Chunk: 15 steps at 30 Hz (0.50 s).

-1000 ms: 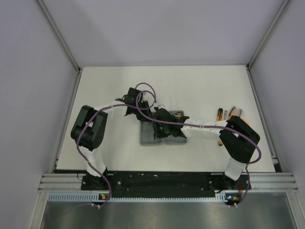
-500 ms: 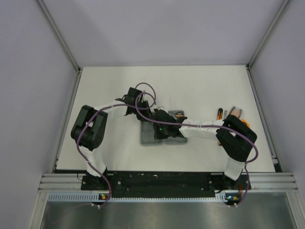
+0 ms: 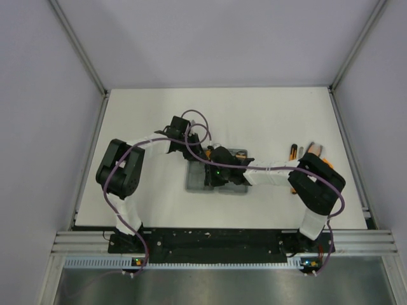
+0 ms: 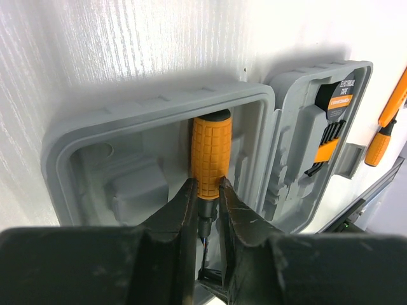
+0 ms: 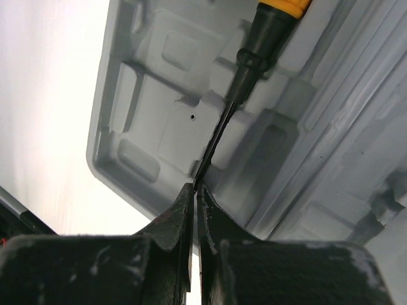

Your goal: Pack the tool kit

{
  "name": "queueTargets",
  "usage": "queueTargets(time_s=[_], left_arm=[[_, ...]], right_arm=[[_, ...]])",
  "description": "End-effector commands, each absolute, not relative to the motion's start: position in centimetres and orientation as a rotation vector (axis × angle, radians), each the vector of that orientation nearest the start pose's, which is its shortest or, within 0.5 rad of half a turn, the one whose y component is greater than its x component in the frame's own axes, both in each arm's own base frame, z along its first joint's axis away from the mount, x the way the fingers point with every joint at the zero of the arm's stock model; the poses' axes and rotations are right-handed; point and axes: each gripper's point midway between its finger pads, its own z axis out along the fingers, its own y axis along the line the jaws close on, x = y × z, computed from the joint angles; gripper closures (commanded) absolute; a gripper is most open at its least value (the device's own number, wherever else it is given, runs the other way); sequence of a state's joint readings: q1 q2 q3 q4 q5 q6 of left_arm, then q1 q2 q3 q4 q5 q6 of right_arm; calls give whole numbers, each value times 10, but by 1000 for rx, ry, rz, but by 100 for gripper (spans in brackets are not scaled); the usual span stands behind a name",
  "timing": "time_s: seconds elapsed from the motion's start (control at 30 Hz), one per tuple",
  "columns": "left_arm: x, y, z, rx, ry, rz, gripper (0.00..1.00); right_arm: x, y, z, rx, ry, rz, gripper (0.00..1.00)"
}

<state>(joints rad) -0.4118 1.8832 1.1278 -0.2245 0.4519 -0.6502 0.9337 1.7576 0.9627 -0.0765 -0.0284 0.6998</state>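
Two hands: both meet over the open case [image 3: 194, 183], which lies near the middle of the surface [image 3: 140, 121] in the top view.
Left hand: the left hand [image 4: 206, 198] is clamped on the lower end of the orange handle of the screwdriver [image 4: 211, 152], with one finger on each side.
Right hand: the right hand [image 5: 194, 190] is pinched tight on the thin black shaft of the same tool, close to its tip.
Screwdriver: in the left wrist view the handle points to 12 o'clock and the shaft to 6 o'clock, and the black cap sits by the far wall of one case half. In the right wrist view the shaft runs from the fingertips toward 1 o'clock over the moulded slots. Whether it touches them cannot be told.
Case: grey, with both halves lying open side by side. The half under the screwdriver shows moulded recesses. The half at its 3 o'clock holds a black labelled item [image 4: 341, 95] and an orange-and-black piece [image 4: 325, 149].
Loose tool: an orange-handled tool [image 4: 378, 147] lies on the surface at 3 o'clock of the case, apart from it.
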Motion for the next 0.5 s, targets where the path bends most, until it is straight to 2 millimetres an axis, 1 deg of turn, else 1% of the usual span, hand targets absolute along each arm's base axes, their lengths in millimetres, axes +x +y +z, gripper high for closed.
queueTargets(time_s=[0.0,0.07,0.13,0.17,0.23,0.27,0.3,0.37,0.43,0.47], left_arm=[[332,-240,-7,-184,2807,-778,100],[332,-241,-6,-186,2804,-787,100],[333,-243,-3,-187,2798,-799,100],[335,-245,3,-184,2787,-811,98],[339,-247,12,-177,2770,-828,91],[341,-249,19,-172,2755,-836,88],[343,-249,25,-167,2745,-844,83],[346,-253,40,-138,2716,-873,70],[350,-254,57,-122,2681,-890,64],[352,-254,64,-118,2665,-902,62]], right_arm=[[198,327,-12,-398,2713,640,100],[205,330,-2,-399,2679,643,100],[214,337,16,-397,2626,661,100],[218,340,25,-388,2603,666,96],[228,345,45,-371,2550,678,79],[231,347,57,-362,2522,690,73],[235,349,67,-354,2499,698,68],[244,349,89,-320,2441,699,65],[247,345,110,-282,2391,706,64],[250,339,116,-260,2376,693,64]])
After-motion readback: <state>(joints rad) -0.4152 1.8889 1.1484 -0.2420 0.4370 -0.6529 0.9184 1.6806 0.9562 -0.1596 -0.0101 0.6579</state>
